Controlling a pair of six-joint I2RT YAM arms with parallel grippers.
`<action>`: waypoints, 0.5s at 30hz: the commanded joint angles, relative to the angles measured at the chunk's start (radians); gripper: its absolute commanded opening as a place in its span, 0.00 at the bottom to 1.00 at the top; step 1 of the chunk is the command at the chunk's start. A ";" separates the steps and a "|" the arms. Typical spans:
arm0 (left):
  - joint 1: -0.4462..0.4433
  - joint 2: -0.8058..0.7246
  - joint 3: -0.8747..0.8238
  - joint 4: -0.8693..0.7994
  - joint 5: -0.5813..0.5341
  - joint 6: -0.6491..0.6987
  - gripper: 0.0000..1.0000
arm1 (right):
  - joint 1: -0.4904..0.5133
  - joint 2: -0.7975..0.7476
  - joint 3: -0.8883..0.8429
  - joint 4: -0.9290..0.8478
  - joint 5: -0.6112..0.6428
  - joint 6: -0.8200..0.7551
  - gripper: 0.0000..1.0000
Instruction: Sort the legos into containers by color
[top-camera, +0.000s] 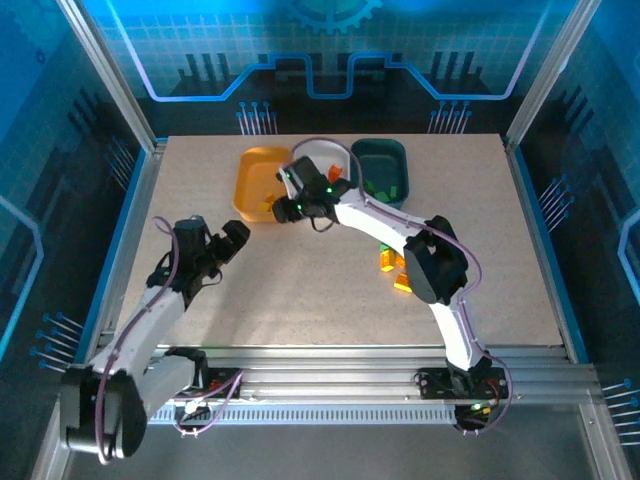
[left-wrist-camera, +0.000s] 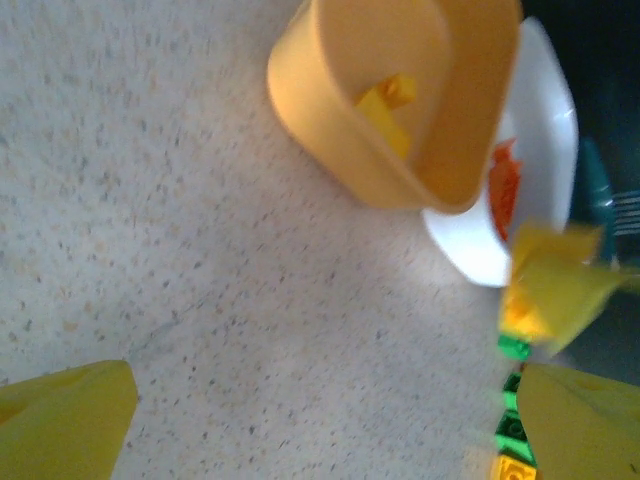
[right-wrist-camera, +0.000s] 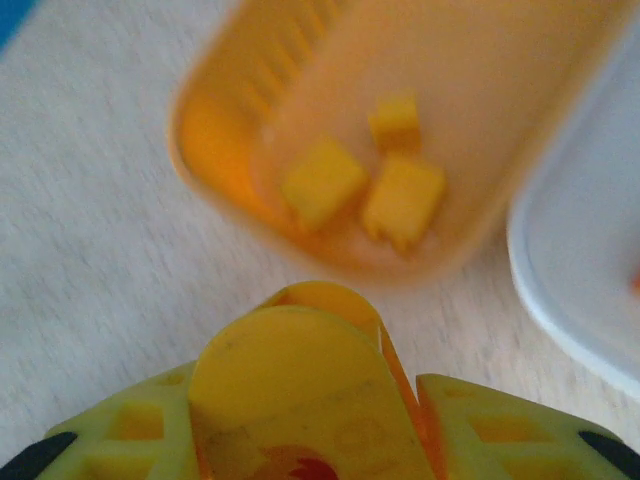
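Three trays stand in a row along the far edge of the table (top-camera: 300, 300): an orange-yellow tray (top-camera: 252, 168) on the left, a white tray (top-camera: 322, 150) in the middle and a teal tray (top-camera: 384, 150) on the right, each close beside the next. The orange-yellow tray holds three yellow bricks (right-wrist-camera: 322, 182) gathered near one end. Orange-red bricks (left-wrist-camera: 503, 190) lie in the white tray, and green bricks (top-camera: 386, 188) lie in the teal one. A small cluster of loose bricks (top-camera: 396, 268) in yellow, orange and green sits on the table's right half, just beside the right arm's elbow. The right gripper (top-camera: 288, 208) hangs at the near right corner of the orange-yellow tray, next to the white tray. Its yellow fingers (right-wrist-camera: 130, 440) are blurred and overlapping in the wrist view, but they most likely pinch a brick. The left gripper (top-camera: 226, 248) hovers over bare table towards the left, just short of the orange-yellow tray, with its jaws spread wide and nothing between them.
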 joint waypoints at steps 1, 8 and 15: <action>0.006 0.070 0.053 -0.043 0.155 0.026 0.99 | -0.011 0.124 0.145 -0.059 -0.019 0.006 0.35; 0.006 0.083 0.044 0.000 0.207 0.027 0.99 | -0.045 0.280 0.385 -0.093 -0.026 0.016 0.36; 0.004 0.086 0.053 0.034 0.233 0.030 0.99 | -0.055 0.341 0.558 -0.161 -0.057 0.009 0.63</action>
